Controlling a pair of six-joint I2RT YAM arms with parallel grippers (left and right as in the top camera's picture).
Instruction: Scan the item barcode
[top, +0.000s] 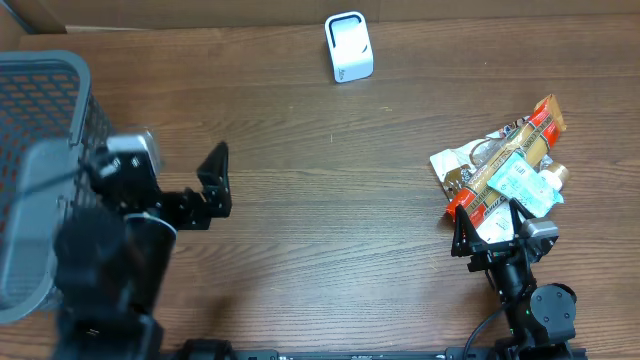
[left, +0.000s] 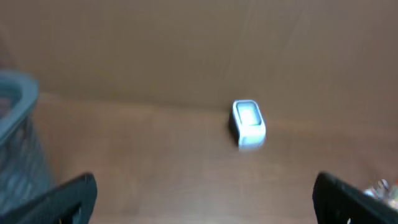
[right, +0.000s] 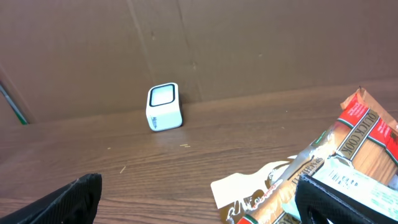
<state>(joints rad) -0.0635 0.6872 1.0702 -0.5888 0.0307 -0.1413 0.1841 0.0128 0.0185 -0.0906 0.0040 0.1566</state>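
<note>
Right hand (right: 199, 186) spread; packet (right: 364, 134) lettering legible wrist-view only.

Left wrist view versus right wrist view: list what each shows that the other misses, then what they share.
Left wrist only: the grey mesh basket at its left edge. Right wrist only: the red pasta pack among other packets, of which the left wrist catches a blurred sliver at most. Both: the white scanner on the wooden table, before a cardboard wall.

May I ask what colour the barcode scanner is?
The small boxy scanner is white; right wrist view.
</note>
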